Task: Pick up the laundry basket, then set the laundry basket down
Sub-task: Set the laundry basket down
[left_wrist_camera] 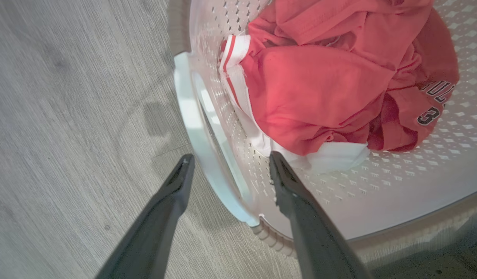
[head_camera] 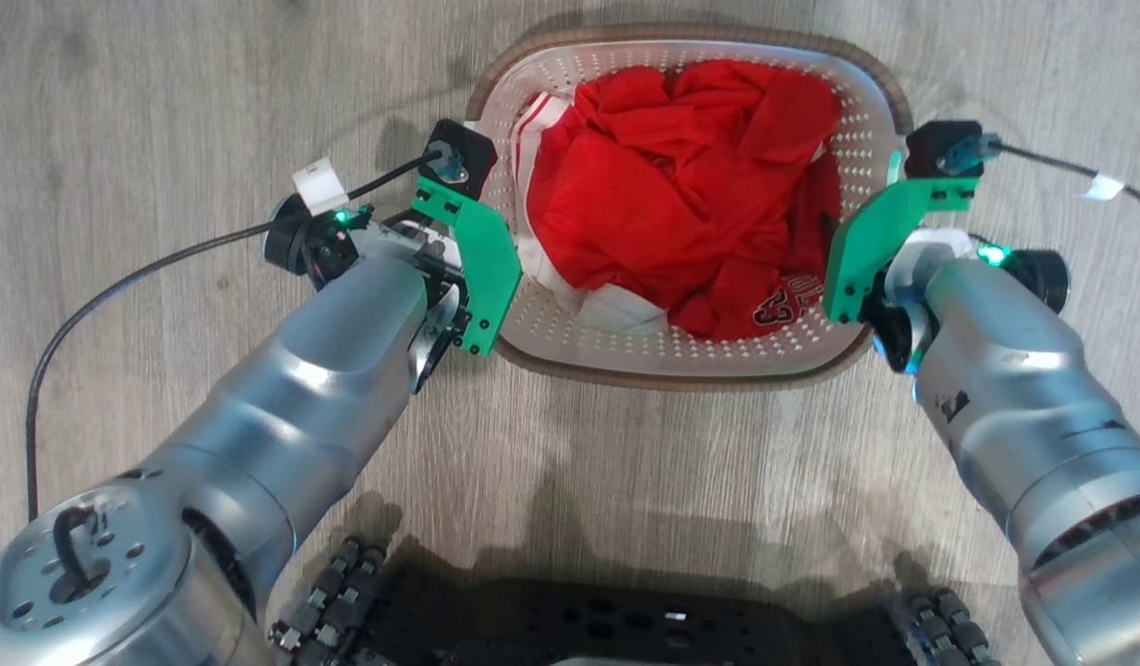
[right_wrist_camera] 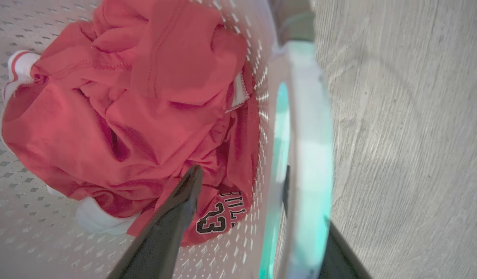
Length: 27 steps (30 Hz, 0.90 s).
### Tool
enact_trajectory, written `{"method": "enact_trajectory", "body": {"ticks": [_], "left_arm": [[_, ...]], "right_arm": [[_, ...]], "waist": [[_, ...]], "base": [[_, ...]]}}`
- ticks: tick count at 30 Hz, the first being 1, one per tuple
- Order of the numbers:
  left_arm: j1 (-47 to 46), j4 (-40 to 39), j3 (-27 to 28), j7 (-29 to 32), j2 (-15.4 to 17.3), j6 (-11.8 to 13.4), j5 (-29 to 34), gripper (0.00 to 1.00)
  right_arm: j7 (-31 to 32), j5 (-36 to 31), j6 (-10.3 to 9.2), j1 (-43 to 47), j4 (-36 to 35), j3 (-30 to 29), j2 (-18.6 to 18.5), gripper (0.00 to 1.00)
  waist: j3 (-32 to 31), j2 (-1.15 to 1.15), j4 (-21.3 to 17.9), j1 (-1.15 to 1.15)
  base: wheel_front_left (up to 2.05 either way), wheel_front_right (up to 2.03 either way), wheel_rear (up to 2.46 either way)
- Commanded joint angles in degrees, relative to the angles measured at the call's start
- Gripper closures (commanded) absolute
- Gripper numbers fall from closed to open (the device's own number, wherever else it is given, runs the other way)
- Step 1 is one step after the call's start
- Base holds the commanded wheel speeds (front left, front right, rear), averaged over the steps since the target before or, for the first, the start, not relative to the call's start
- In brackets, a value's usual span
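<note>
The laundry basket [head_camera: 678,377], white and perforated with a brown rim, stands on the wood floor in front of me with red and white clothes [head_camera: 681,185] in it. My left gripper [left_wrist_camera: 230,161] is open and straddles the basket's white left handle [left_wrist_camera: 192,116], one finger outside the basket and one inside. At the opposite side my right gripper [right_wrist_camera: 240,172] is open too. One of its fingers [right_wrist_camera: 184,197] lies inside over the clothes; the other is partly hidden behind the right handle [right_wrist_camera: 312,147]. In the head view, green brackets [head_camera: 482,268] hide both sets of fingers.
A black cable [head_camera: 117,287] trails over the floor from my left wrist, and another cable [head_camera: 1070,171] leads off from my right wrist. My dark wheeled base [head_camera: 625,620] sits at the bottom, just short of the basket.
</note>
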Motion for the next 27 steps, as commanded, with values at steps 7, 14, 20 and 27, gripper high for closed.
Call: {"method": "enact_trajectory", "body": {"ticks": [7,14,20,27], "left_arm": [[1.5,0.2,0.3,-0.5,1.0,0.0,0.4,0.00],[3.7,1.0,0.3,-0.2,1.0,-0.4,0.5,0.00],[7.2,2.1,0.3,-1.2,1.0,-0.9,-0.6,0.00],[11.3,3.8,1.1,-7.3,1.0,-1.4,-2.9,0.00]], "right_arm": [[0.3,-4.4,0.25,4.7,-0.7,-1.4,1.7,0.00],[1.4,-9.5,0.25,6.4,-0.7,-5.3,1.7,0.00],[0.5,-10.8,0.25,8.4,-0.7,-7.1,1.7,0.00],[-4.3,-7.4,0.25,12.1,-3.0,-6.4,1.7,0.00]], "waist": [[-2.4,0.00,-0.7,0.00],[-6.9,0.00,-1.3,0.00],[-13.7,0.00,-1.9,0.00],[-24.8,0.00,-2.6,0.00]], "base": [[0.00,0.00,0.00],[0.00,0.00,0.00],[0.00,0.00,0.00],[0.00,0.00,0.00]]}}
